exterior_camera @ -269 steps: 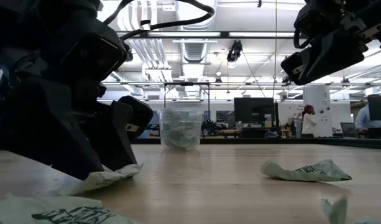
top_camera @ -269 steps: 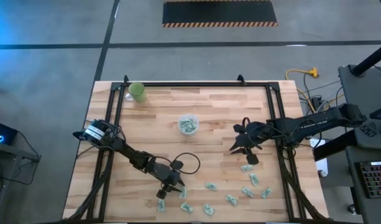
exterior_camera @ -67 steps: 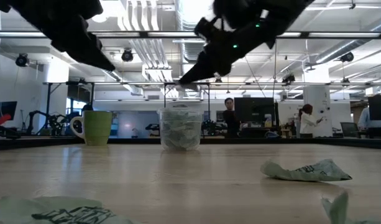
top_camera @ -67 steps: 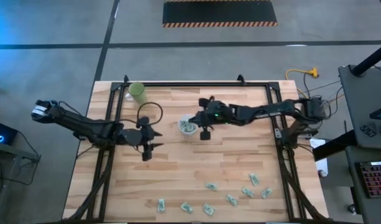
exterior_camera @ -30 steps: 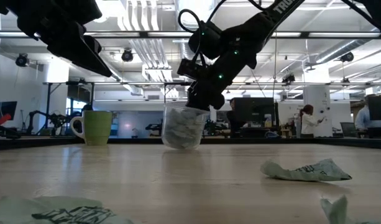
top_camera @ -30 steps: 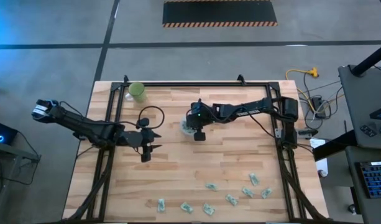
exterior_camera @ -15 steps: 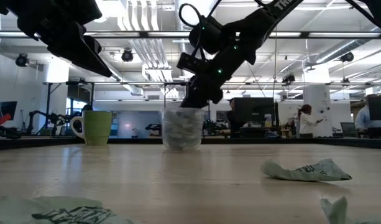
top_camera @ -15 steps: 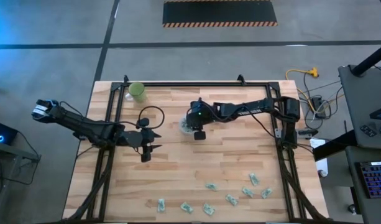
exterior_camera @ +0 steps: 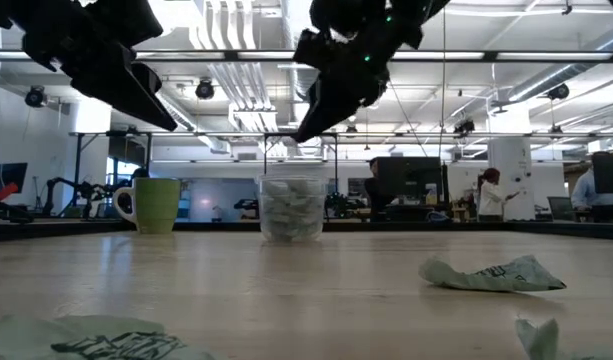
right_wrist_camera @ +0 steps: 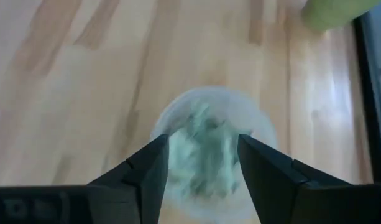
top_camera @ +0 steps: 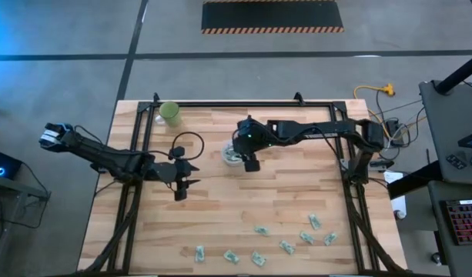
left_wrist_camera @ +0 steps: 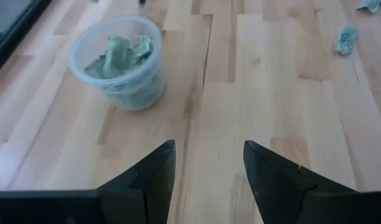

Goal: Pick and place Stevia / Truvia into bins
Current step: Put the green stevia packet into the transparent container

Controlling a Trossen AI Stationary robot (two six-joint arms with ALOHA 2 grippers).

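The clear cup [top_camera: 232, 155] [exterior_camera: 291, 208] stands upright on its base at mid table, with green-and-white packets piled inside [right_wrist_camera: 206, 152]. My right gripper [top_camera: 249, 159] [right_wrist_camera: 202, 149] hangs above the cup's mouth, open and with nothing between its fingers. My left gripper [top_camera: 182, 187] [left_wrist_camera: 209, 155] hovers open to the cup's left, clear of the table, and the cup [left_wrist_camera: 119, 61] shows ahead of it. Several loose packets [top_camera: 286, 246] [exterior_camera: 491, 273] lie flat near the table's front edge.
An opaque green cup [top_camera: 171, 113] [exterior_camera: 157, 205] stands at the far left corner. A black frame [top_camera: 243, 104] runs round the table edges. Bare wood [top_camera: 282, 192] lies between the clear cup and the loose packets. People show in the room behind [exterior_camera: 496, 195].
My right gripper has opened over the clear cup and risen away from its mouth. The cup was tilted under the gripper a second ago and now stands upright on the table.
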